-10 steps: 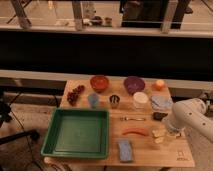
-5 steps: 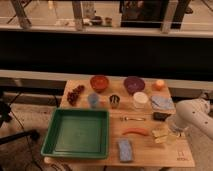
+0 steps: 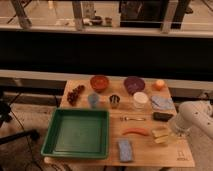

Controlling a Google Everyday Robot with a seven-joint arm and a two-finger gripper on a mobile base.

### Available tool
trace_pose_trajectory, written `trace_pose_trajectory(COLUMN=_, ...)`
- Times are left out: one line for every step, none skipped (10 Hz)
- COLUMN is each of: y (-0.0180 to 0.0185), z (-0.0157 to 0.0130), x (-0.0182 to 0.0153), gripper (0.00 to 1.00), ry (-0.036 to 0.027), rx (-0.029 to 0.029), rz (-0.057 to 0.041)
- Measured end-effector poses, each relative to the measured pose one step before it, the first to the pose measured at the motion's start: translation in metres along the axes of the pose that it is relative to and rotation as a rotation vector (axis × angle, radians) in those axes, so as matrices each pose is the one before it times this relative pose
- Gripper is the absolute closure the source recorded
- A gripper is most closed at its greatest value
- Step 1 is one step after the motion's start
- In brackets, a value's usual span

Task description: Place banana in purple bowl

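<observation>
sponge, blue, lies nearest, at the front of the wooden desk, just right of the big green tray that fills the desk's left front. a little further back on the right side lies the banana, pale and flat on the desk. the red sausage is just to its left. the gripper is low at the banana's right end, below the white arm that comes in from the right. i cannot tell whether the gripper is apart or together, nor whether it touches the banana. behind these lie a thin fork and a dark block. the next row holds grapes, a blue cup, a metal cup, a white cup and a blue cloth. at the far edge stand the red bowl, the purple bowl and an orange. the purple bowl is well apart from the banana.
</observation>
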Motion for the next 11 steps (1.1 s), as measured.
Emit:
trace_pose_trajectory(y=-0.00018, z=0.00083, x=-0.0004, gripper=0.61, ry=-0.00651, rx=-0.00168, rz=0.0019)
trace_pose_trajectory(y=-0.00156, z=0.00005, x=-0.00142, gripper=0.72, ry=-0.00551, rx=0.00056, rz=-0.00175)
trace_pose_trajectory(y=-0.00009, z=0.00039, x=0.00072, gripper=0.79, ry=-0.00322, rx=-0.00051, rz=0.00095)
trace_pose_trajectory(y=0.00139, z=0.00076, x=0.00265, gripper=0.94, ry=-0.002, rx=-0.00527, rz=0.00219)
trace_pose_trajectory(y=-0.00022, z=-0.00068, x=-0.00026, gripper=0.98, ry=-0.00149, rx=-0.00042, rz=-0.00099)
trace_pose_trajectory(y=0.0011, z=-0.00029, x=-0.00053, gripper=1.0, ry=-0.00649, rx=-0.00168, rz=-0.00041)
trace_pose_trajectory(y=0.00166, z=-0.00577, x=-0.00121, gripper=1.0, ry=-0.01455, rx=0.00338, rz=0.00025)
trace_pose_trajectory(y=0.00285, z=-0.00737, x=-0.00398, gripper=1.0, ry=-0.01275, rx=0.00462, rz=-0.00434)
trace_pose_trajectory(y=0.00262, z=-0.00735, x=-0.00536, gripper=1.0, ry=-0.00978, rx=0.0048, rz=-0.0078)
trace_pose_trajectory(y=0.00184, z=-0.00563, x=-0.00634, gripper=1.0, ry=-0.00925, rx=0.00726, rz=-0.01165)
trace_pose_trajectory(y=0.00223, z=-0.0073, x=-0.00884, gripper=1.0, ry=-0.01234, rx=0.01334, rz=-0.0172)
